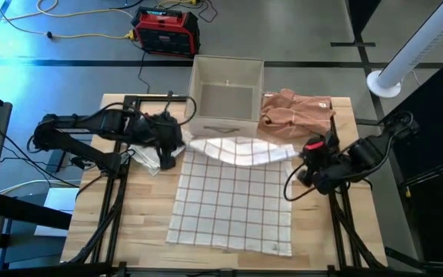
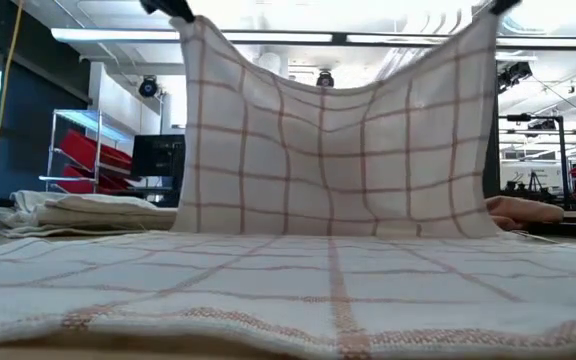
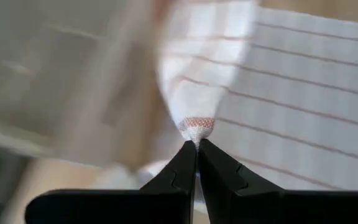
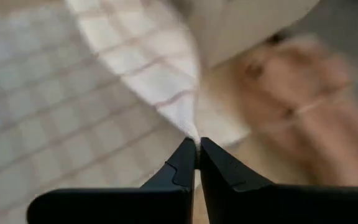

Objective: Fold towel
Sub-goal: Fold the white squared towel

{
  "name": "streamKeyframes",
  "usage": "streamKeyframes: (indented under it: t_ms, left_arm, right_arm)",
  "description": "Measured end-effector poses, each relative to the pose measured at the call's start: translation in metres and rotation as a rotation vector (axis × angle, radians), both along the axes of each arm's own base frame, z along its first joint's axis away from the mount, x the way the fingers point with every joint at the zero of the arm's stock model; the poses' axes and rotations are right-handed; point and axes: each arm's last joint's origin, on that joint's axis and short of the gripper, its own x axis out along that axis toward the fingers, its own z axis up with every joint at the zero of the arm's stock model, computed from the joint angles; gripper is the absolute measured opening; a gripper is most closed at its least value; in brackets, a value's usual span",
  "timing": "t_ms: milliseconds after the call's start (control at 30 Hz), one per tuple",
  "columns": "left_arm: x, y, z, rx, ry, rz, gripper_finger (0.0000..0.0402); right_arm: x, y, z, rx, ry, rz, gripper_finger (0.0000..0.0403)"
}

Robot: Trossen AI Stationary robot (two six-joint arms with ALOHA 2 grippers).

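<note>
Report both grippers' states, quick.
Left gripper: shut on the checked towel, far corner.
Right gripper: shut on the towel's other far corner.

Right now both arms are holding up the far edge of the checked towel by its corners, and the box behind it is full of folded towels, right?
Not quite. Both sets of fingers, left and right, do pinch corners of the checked towel, lifting its far edge. But the high view shows the box behind it empty; a peach cloth lies beside it on the table.

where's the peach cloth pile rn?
High view: the crumpled peach cloth pile lies at the table's far right corner, beside the open beige box, just beyond the right gripper.
</note>
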Motion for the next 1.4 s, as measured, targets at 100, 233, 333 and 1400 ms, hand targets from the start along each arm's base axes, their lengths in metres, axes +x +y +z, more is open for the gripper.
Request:
streamKeyframes:
  t_ms: [100,233,333,1400]
  left_arm:
    - [-0.001,-0.01,-0.008,-0.132,0.05,-0.068,0.0007]
    - [-0.002,-0.029,-0.027,-0.242,0.112,-0.127,0.0007]
    - [-0.001,-0.046,-0.05,-0.34,0.17,-0.166,0.0007]
    - [-0.011,-0.138,-0.171,-0.847,0.213,-0.391,0.0033]
  right_arm:
    - [0.005,0.01,-0.014,0.15,0.048,0.072,0.0]
    - [0.023,0.032,-0.042,0.377,0.003,0.209,0.0]
    - [0.035,0.048,-0.068,0.553,-0.059,0.302,0.0]
    - [0.056,0.121,-0.184,1.105,0.3,0.648,0.0051]
